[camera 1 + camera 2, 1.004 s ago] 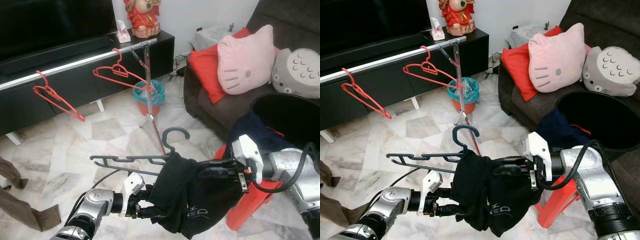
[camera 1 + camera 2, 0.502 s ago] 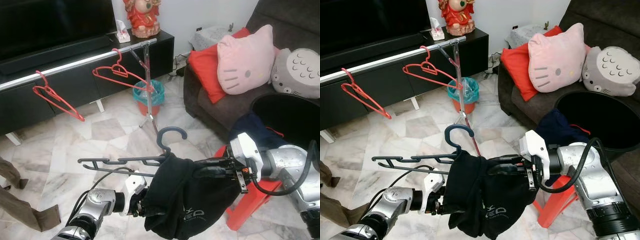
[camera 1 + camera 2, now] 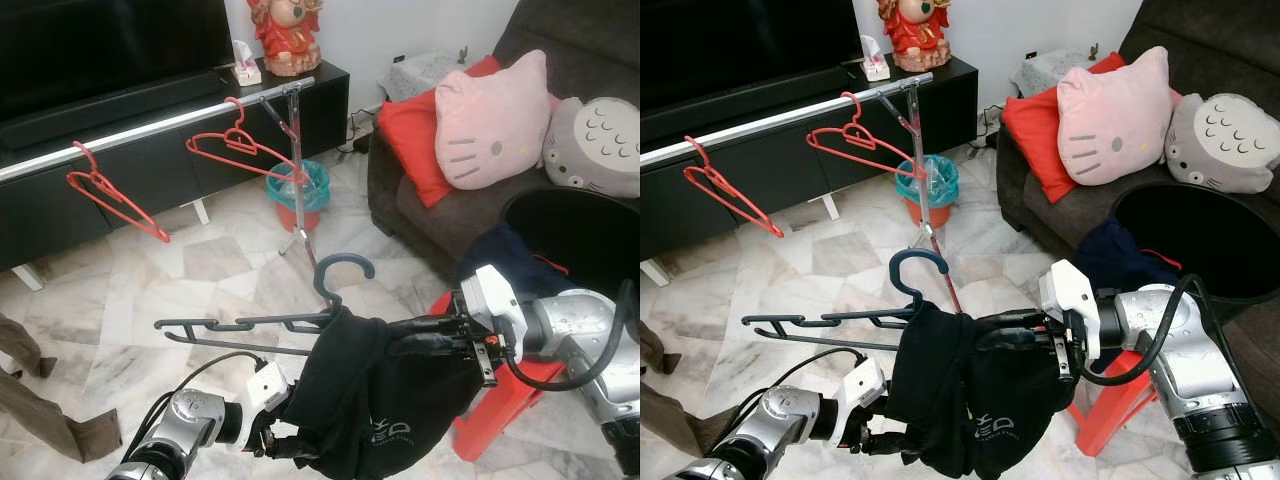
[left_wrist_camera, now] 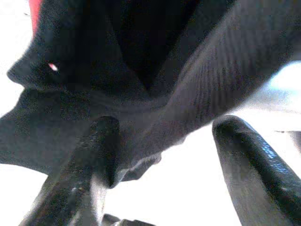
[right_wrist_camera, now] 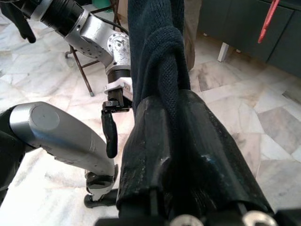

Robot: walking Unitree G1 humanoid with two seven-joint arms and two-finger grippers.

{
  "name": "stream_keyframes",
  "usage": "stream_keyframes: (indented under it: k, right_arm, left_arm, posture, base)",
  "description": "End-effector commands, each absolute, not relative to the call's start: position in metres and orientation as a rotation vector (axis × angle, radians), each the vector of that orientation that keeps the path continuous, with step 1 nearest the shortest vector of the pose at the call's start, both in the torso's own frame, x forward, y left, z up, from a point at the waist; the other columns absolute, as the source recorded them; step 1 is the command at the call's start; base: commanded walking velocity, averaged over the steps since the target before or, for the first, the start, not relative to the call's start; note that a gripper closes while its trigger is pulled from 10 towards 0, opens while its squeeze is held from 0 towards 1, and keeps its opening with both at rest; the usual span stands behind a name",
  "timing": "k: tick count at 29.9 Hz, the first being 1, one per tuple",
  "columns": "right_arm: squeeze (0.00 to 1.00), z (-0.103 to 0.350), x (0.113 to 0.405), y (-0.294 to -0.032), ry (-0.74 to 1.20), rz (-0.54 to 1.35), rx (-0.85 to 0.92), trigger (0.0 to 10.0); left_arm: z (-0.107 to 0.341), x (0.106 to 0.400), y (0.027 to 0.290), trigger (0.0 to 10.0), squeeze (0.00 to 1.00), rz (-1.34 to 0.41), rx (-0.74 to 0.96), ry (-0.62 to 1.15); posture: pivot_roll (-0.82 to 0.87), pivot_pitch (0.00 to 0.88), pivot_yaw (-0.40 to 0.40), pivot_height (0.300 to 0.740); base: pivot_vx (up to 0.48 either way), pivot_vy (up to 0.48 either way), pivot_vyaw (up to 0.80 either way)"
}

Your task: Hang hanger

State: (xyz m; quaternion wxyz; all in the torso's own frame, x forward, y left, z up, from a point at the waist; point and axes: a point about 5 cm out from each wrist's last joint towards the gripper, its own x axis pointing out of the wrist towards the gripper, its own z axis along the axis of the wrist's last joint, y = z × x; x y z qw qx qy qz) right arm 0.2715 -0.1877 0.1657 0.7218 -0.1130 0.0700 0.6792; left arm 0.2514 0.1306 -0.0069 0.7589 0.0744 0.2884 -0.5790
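Observation:
A dark grey hanger (image 3: 245, 324) with its hook (image 3: 345, 266) up hovers over the floor, a black garment (image 3: 385, 390) draped on its right end. My right gripper (image 3: 400, 345) is shut on the garment-covered hanger; the right wrist view shows its fingers (image 5: 188, 141) clamped over dark cloth. My left gripper (image 3: 282, 446) is low, at the garment's bottom hem. In the left wrist view its fingers (image 4: 84, 165) stand apart, open, with the hem (image 4: 141, 108) lying between them. Behind, a silver rail (image 3: 150, 128) carries two red hangers (image 3: 110, 195), (image 3: 245, 150).
The rail's stand (image 3: 300, 200) rises beside a teal-lined bin (image 3: 302, 192). A dark sofa (image 3: 420, 210) with red and pink cushions and a black basket (image 3: 580, 235) are on the right. A red stool (image 3: 500, 400) stands under my right arm. Brown cloth (image 3: 30, 400) lies at left.
My left gripper has dropped from the garment's side to its bottom hem. The hanger and my right gripper have shifted slightly left.

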Motion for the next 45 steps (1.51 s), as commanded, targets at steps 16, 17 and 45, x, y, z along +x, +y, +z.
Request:
stream_keyframes:
  k: [16,17,45]
  right_arm:
    - [0.00,0.181,0.273,-0.182,0.089,1.521,-0.264,0.0]
    - [0.00,0.181,0.273,-0.182,0.089,1.521,-0.263,0.0]
    - [0.00,0.153,0.274,-0.194,0.192,1.427,-0.272,0.0]
  left_arm:
    - [-0.012,0.251,0.133,0.0,0.00,-1.203,0.190,0.650]
    - [-0.012,0.251,0.134,0.0,0.00,-1.198,0.189,0.650]
    - [-0.009,0.256,0.137,0.0,0.00,-1.148,0.219,0.600]
  posture:
    - [-0.09,0.031,0.035,0.740]
    - [-0.09,0.031,0.035,0.740]
    - [-0.09,0.009,0.043,0.740]
  base:
    - [0.000,0.000,0.00]
    - [0.000,0.000,0.00]
    - [0.000,0.000,0.00]
